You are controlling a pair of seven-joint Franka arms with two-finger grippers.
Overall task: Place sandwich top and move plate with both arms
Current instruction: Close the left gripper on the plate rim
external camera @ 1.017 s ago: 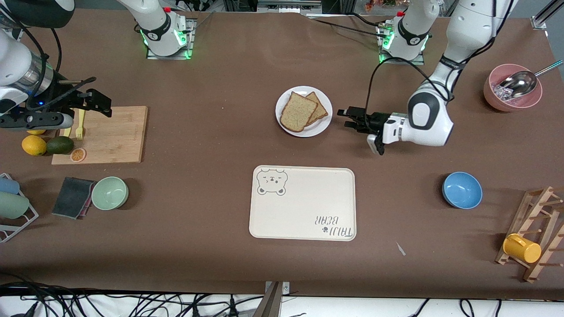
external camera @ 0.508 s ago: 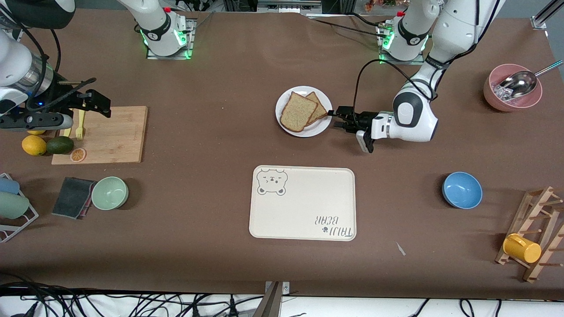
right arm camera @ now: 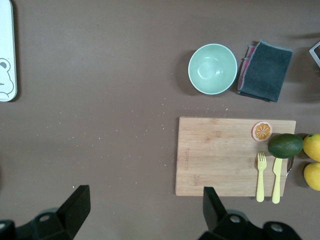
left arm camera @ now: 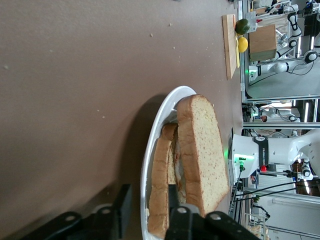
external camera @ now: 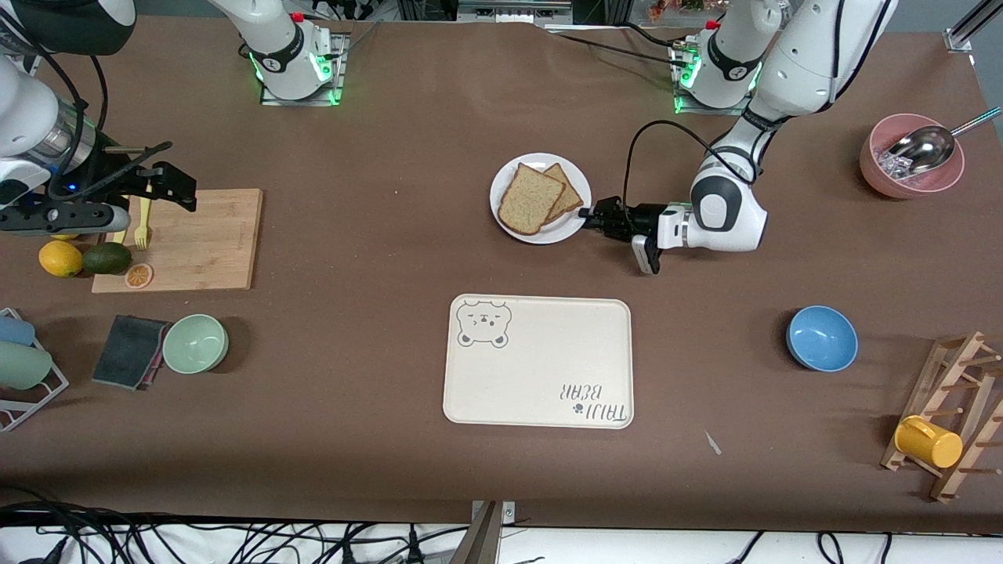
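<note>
Plate (external camera: 540,232) looks rigid, slick, shallow-rimmed; grip the rim edge. Left claw (external camera: 589,215) open astride it, right claw (right arm camera: 142,210) wide, waiting over cutting board (external camera: 188,239).

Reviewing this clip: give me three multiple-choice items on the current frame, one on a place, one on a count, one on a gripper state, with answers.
1. Where is the left gripper?
A. at the rim of the plate
B. over the tray
C. over the blue bowl

2. How many bread slices lie on the plate?
A. one
B. two
C. four

3. What state is the right gripper in?
A. shut on a fork
B. shut on a lemon
C. open

Answers:
1 A: its fingers straddle the plate's edge.
2 B: the sandwich top overlaps a second slice.
3 C: its fingers stand wide apart above the cutting board.
</note>
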